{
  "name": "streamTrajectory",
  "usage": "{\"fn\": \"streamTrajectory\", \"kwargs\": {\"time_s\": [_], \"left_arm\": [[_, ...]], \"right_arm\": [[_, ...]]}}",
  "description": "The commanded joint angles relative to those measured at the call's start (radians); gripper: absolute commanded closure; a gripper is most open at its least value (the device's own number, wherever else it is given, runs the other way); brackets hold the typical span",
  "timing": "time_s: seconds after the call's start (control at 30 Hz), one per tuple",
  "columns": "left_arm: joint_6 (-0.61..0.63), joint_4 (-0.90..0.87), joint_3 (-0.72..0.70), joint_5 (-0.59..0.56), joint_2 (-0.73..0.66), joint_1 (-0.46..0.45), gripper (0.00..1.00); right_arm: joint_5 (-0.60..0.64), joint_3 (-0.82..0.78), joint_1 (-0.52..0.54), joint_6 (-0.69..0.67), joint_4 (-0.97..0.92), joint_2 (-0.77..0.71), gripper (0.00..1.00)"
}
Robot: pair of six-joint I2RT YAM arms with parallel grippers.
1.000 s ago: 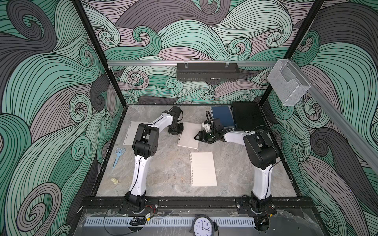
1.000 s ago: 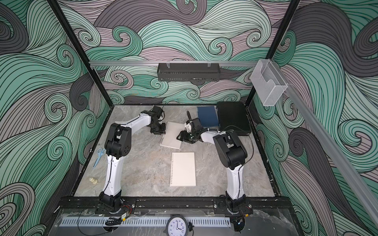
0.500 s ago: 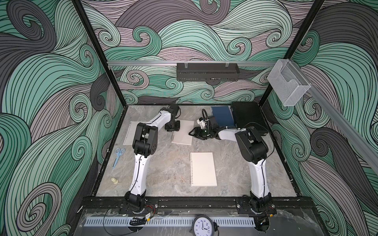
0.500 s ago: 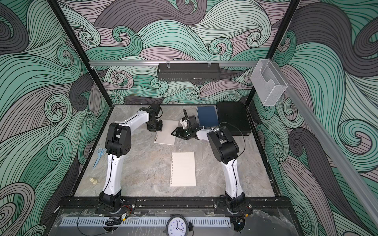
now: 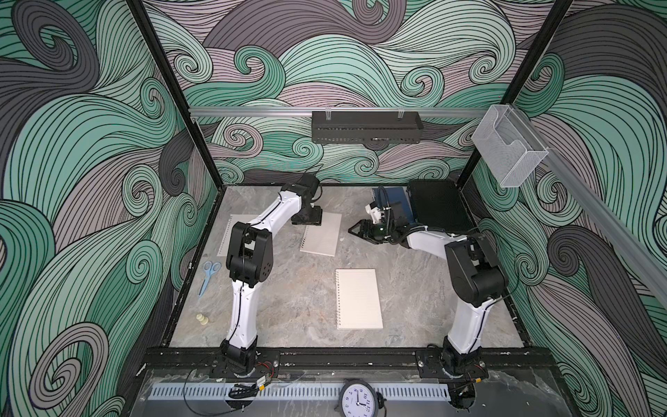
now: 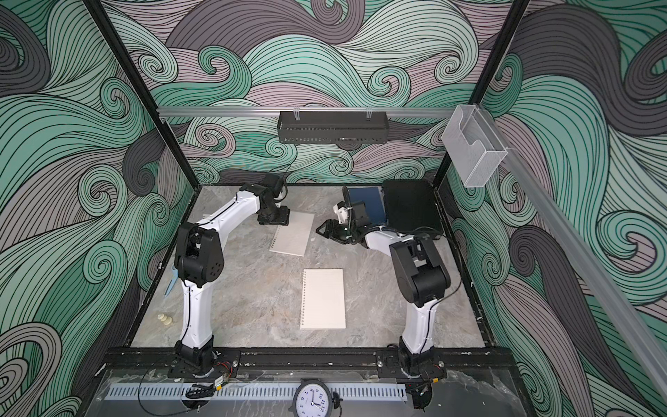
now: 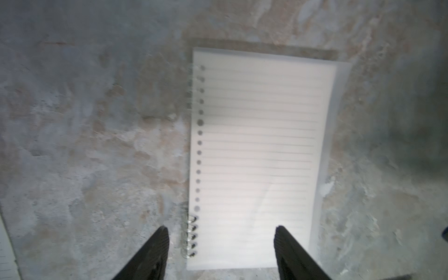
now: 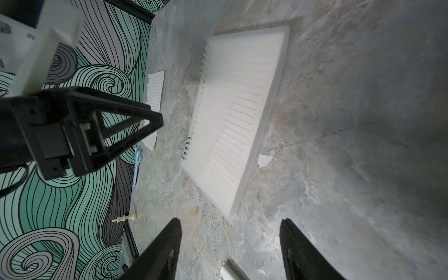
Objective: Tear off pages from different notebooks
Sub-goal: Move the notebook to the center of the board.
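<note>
Left gripper (image 7: 220,232): jaws spread wide, nothing held. It hangs above the far corner of the lined notebook (image 7: 257,157), one fingertip on each side of the spiral end. The tips do not touch the pad.
Right gripper (image 8: 231,223): jaws well apart, empty. It sits over bare table (image 5: 288,307) just to the right of the lined notebook and points toward it.
Lined notebook (image 5: 321,236): flat on the table, far centre, between the two grippers, with the spiral on its left edge. In the wrist views the wire coils show clearly only at one end of the spiral. The rest is blurred.
Cream notebook (image 5: 359,298): flat in mid-table, nearer the front, apart from both arms, spiral on the left.
Blue notebook (image 5: 395,196): far right, closed, right beside the black case (image 5: 438,209) and partly behind the right wrist.
Page (image 5: 231,234): one loose lined sheet lying flat by the left wall, partly hidden by the left arm.
Scrap (image 8: 264,160): a small white paper bit on the table against the lined notebook's right edge.
Scissors (image 5: 208,276): pale blue, by the left wall.
Chess piece (image 5: 203,319): cream, front left, standing upright.
</note>
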Motion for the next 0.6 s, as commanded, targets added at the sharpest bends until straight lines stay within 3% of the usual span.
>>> {"fn": "streamTrajectory", "kwargs": {"time_s": [0.0,0.2,0.57], "left_arm": [[-0.008,0.025,-0.034,0.063,-0.030,-0.066,0.31],[-0.013,0.006,-0.024,0.051,0.033,-0.155,0.31],[-0.009,-0.100,0.004,-0.098,0.131,-0.232,0.33]], "right_arm": [[0.041,-0.056,-0.024,-0.047,-0.048,-0.062,0.34],[0.055,-0.133,-0.065,-0.060,-0.052,-0.118,0.34],[0.048,-0.152,-0.075,-0.039,-0.021,-0.125,0.34]]}}
